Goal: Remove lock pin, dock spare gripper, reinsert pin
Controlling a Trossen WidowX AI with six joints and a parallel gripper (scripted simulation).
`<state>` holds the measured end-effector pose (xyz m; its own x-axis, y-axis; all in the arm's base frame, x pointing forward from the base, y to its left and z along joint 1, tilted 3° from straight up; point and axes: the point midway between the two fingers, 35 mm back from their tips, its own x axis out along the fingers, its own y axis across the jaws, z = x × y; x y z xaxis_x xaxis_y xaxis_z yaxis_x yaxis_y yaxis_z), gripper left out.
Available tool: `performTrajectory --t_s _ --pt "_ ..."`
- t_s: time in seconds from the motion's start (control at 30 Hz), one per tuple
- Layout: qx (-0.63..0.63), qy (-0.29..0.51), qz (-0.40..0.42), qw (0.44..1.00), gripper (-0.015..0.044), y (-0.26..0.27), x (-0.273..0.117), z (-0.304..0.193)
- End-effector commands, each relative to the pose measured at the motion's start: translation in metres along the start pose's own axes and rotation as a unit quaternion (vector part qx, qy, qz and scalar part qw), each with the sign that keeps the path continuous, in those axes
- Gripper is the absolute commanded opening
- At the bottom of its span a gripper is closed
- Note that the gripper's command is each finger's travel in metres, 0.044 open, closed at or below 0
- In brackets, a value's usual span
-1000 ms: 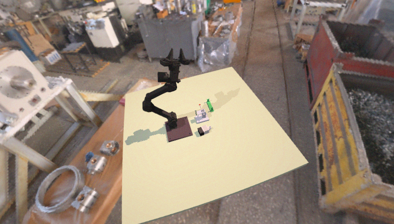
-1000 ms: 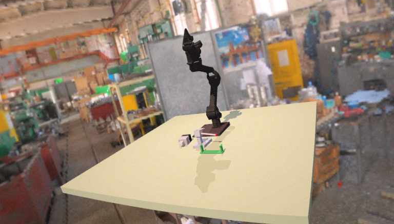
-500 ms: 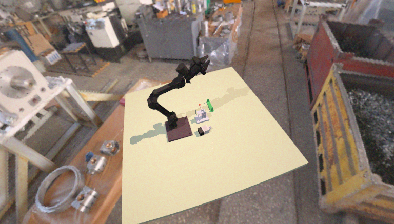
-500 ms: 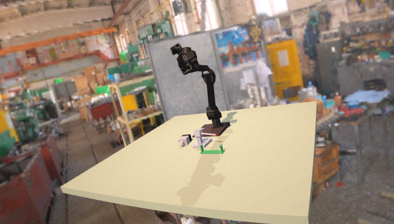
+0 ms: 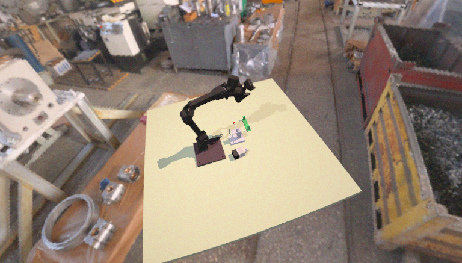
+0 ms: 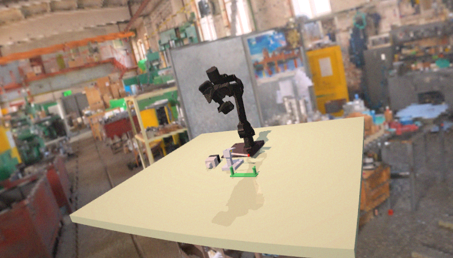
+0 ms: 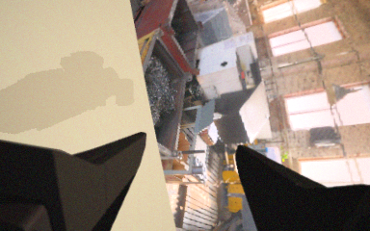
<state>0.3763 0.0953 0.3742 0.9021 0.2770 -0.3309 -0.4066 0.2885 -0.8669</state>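
Observation:
My gripper (image 5: 250, 89) (image 6: 214, 100) (image 7: 192, 144) is open and empty, high above the table beyond the mount. The pale mount (image 5: 237, 140) (image 6: 227, 159) stands on the table in front of the arm's base. The lock pin (image 5: 234, 123) (image 6: 240, 154), light with a red end, sticks out of the mount's upper part; how deep it sits in the socket is too small to tell. The spare gripper (image 5: 240, 151) (image 6: 210, 162), a pale block with a black end, lies on the table beside the mount, apart from it. The wrist view shows none of these parts.
A green bracket (image 5: 246, 124) (image 6: 243, 175) with two upright ends stands on the table close to the mount. The arm's dark base plate (image 5: 210, 156) (image 6: 236, 148) lies behind the mount. The wrist view shows the table's edge and the arm's shadow.

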Motion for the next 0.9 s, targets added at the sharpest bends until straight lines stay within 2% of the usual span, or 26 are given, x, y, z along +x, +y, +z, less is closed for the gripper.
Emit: performTrajectory --t_s 0.0,0.27,0.57,0.87 --pt "-0.003 0.037 0.098 0.995 0.03 0.042 0.011 -0.009" --pt "-0.019 0.115 0.299 0.947 0.03 0.127 0.007 -0.028" --pt "-0.058 0.198 0.501 0.841 0.03 0.194 -0.037 -0.044" --pt "-0.062 0.204 0.515 0.831 0.03 0.207 -0.034 -0.048"
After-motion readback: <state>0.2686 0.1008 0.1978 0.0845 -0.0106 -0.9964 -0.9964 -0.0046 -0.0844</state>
